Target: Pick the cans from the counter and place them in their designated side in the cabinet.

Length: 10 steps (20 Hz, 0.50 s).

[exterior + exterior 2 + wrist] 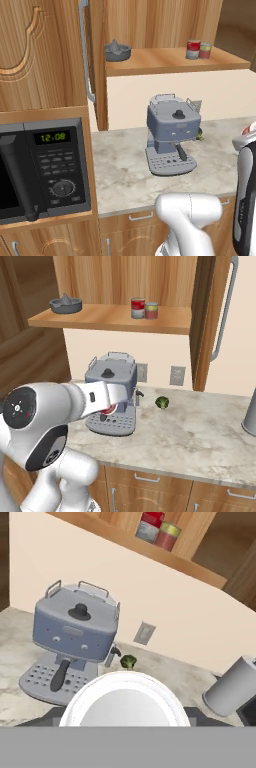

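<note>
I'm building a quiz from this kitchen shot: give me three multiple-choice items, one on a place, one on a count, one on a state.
1. Where is the juicer?
A. On the counter
B. On the shelf
C. Inside the microwave

2. How many cans stand on the shelf?
A. One
B. Two
C. Four

3. The cabinet door is:
A. Open
B. Shut
C. Missing

Answers:
1 B, the juicer sits on the shelf.
2 B, a red can and a second can stand together.
3 A, the door is swung out, baring the shelf.
</note>
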Tool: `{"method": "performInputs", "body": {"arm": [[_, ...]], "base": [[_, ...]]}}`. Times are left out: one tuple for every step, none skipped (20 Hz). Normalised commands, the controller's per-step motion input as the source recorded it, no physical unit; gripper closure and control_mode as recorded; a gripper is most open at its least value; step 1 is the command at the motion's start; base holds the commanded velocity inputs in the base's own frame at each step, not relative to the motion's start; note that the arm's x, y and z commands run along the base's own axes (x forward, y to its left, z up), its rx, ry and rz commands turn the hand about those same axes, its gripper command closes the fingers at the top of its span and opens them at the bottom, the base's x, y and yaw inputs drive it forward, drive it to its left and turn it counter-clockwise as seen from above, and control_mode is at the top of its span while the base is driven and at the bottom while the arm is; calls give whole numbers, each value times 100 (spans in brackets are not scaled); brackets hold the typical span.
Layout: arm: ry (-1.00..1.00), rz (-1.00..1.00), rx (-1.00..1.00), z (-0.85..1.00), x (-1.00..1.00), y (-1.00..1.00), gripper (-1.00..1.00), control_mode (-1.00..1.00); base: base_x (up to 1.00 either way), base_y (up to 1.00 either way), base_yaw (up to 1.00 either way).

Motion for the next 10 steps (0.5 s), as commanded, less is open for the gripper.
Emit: {"method": "performInputs", "body": {"arm": [[0,0,-3,51,-22,22,100,-100],[-2,0,-2,52,-21,22,100,-100],[-3,1,-2,54,-21,20,100,-100],[-3,1,-2,55,-24,19,100,-100],[-2,0,-2,55,-26,18,100,-100],[-1,0,-1,56,-27,15,100,-100],[0,0,-1,54,-27,15,100,-100],[0,0,0,53,-26,13,100,-100],[0,0,0,49,-27,12,100,-100],[0,0,0,46,-25,11,100,-100]], "base": [[0,0,0],[0,0,0],[0,0,0],[0,0,0],[0,0,0],[0,0,0],[0,0,0],[0,0,0],[0,0,0],[0,0,0]]}}
